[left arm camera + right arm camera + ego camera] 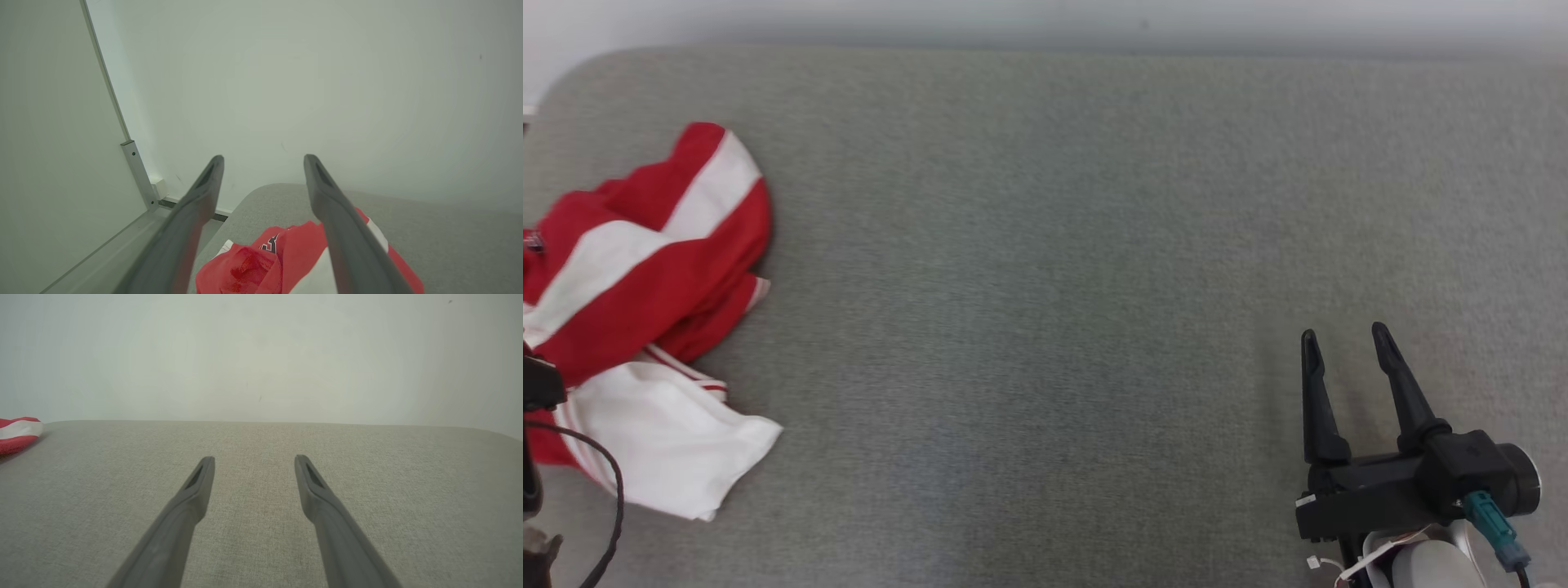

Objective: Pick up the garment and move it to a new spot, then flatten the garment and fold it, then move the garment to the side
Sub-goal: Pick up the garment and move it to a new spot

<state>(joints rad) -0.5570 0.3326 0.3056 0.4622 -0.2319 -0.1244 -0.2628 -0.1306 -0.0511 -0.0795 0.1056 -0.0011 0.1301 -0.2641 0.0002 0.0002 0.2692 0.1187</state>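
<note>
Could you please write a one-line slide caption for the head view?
Crumpled red-and-white garment lies at the left of the grey surface; the open right gripper is at lower right, apart from it.

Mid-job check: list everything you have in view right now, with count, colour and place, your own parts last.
garment: one, red and white, crumpled at the left end of the padded surface
padded surface: one, grey fabric, spans the head view, under the garment
wall: one, pale, behind the surface
panel: one, pale, left of the surface in the left wrist view
metal strip: one, grey, on the panel's edge
cable: one, black, lower left corner of the head view
left gripper: one, dark fingers, open, above the garment, holding nothing
right gripper: one, dark fingers, open, over bare surface at lower right, holding nothing
</note>
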